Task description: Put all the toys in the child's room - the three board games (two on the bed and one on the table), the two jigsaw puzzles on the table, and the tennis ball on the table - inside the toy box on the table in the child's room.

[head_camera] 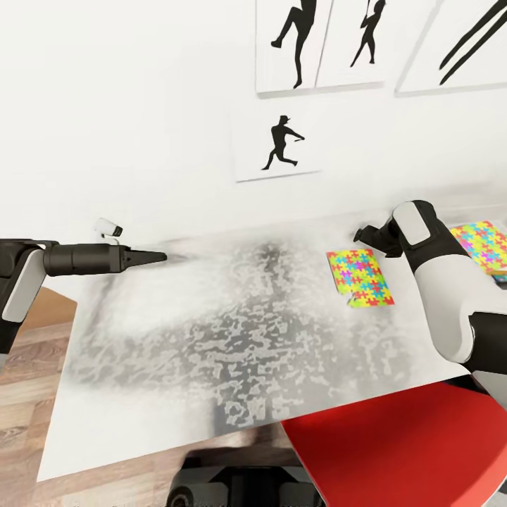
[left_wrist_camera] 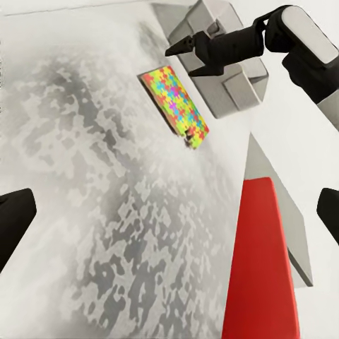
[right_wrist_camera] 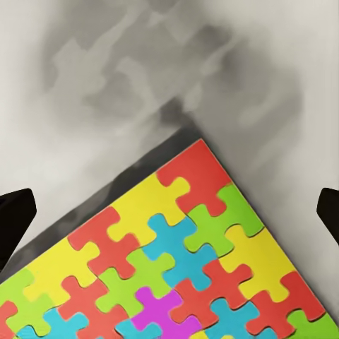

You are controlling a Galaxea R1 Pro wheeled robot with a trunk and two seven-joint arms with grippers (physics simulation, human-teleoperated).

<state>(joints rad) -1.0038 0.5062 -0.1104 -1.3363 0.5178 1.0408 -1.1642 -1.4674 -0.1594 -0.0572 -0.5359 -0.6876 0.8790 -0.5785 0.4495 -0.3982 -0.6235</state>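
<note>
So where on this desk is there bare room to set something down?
The widest free patch is the table top between the left pincer and the near jigsaw puzzle, running to the front edge. It is crowded to the right: the right pincer, the second puzzle and the toy box.

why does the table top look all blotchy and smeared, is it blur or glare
Head view: the table carries a grey mottled render noise, smeared at its far edge, while the jigsaw puzzle stays crisp. Left wrist view: same blotches, no bright glare spot. Right wrist view: soft grey smudges and a dark shadow along the puzzle's edge.
</note>
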